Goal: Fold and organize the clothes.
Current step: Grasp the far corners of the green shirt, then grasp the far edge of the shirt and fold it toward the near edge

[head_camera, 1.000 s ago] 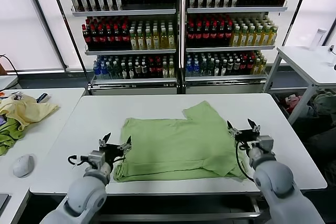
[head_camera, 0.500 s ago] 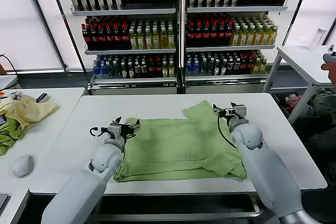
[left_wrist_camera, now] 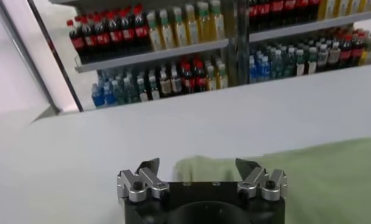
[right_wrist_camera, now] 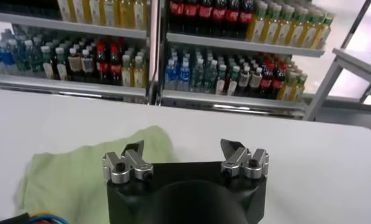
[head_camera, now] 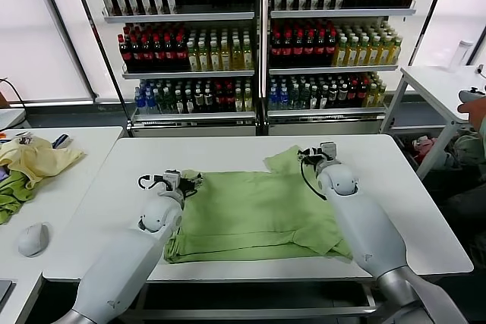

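Item: light green shirt [head_camera: 254, 214], lying mostly flat at centre frame on the white surface [head_camera: 106, 187] in the head view. Graphic, collar and buttons do not show. One sleeve juts toward the upper right of the cloth; the near left edge is rumpled into a small roll.

Change noted: a second ago both arms sat low in the frame, at the near corners of the shirt. Both have since reached forward to its far edge. The left gripper [head_camera: 180, 180] now sits at the shirt's upper left corner, the right gripper [head_camera: 315, 153] at the jutting sleeve. The shirt itself has not shifted.

Bearing on task: judged as the approach to a fold. Nothing is pinched yet; the far corners look to be the next hold, likely to be drawn toward the near edge.

Gripper state: both stand wide, with nothing between the fingers.

Views compared:
- Head view: the whole layout, both arms, the shelves of bottles [head_camera: 258, 36] behind, a pale yellow garment [head_camera: 38, 161] and a mouse [head_camera: 33, 239] on a neighbouring desk at left. Finger spread is hard to read here.
- Left wrist view: left gripper [left_wrist_camera: 201, 173] spread, a green corner of the shirt [left_wrist_camera: 319, 176] just beyond it, bare surface past that.
- Right wrist view: right gripper [right_wrist_camera: 184, 155] spread, the sleeve [right_wrist_camera: 81, 176] under and beside one finger. Whether either finger touches cloth cannot be told.
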`<action>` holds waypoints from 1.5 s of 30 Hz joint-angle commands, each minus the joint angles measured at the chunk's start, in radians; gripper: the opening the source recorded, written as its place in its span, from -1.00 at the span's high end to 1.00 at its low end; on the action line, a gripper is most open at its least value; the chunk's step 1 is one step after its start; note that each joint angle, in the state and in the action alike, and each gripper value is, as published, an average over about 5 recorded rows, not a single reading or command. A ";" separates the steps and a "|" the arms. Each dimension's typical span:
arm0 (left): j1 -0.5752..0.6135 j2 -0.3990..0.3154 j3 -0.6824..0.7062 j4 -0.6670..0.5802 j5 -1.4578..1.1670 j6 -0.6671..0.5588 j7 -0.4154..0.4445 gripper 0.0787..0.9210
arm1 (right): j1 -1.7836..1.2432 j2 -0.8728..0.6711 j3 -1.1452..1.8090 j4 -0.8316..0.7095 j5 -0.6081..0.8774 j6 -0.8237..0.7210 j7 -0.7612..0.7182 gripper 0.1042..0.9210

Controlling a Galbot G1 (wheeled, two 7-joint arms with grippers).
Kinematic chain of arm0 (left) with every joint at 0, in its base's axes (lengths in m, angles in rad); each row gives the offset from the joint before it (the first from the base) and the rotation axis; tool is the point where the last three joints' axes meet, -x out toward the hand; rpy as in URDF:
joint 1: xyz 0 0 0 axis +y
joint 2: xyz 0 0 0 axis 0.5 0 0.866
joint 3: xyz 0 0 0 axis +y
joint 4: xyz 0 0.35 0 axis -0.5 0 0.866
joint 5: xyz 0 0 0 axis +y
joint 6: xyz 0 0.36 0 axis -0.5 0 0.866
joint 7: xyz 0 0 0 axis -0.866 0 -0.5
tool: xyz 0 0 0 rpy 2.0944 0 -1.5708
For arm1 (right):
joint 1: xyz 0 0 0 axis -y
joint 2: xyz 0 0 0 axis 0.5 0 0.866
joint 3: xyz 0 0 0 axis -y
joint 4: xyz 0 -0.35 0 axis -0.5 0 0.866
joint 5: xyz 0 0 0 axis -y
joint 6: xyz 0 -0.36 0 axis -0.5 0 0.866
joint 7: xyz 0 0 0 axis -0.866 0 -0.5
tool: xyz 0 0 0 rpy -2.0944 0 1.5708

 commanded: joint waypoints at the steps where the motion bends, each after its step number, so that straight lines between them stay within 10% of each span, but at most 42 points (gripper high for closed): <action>1: -0.019 -0.011 0.015 0.061 -0.014 0.007 0.005 -0.77 | 0.043 0.052 -0.015 -0.127 -0.011 -0.002 -0.039 -0.75; 26: 0.049 0.034 -0.011 -0.074 -0.072 -0.072 0.047 0.74 | 0.002 0.021 0.004 -0.050 0.134 -0.025 -0.058 0.88; 45: 0.267 0.166 -0.135 -0.445 -0.148 -0.083 0.048 0.96 | -0.268 -0.172 0.110 0.530 0.231 -0.018 -0.008 0.97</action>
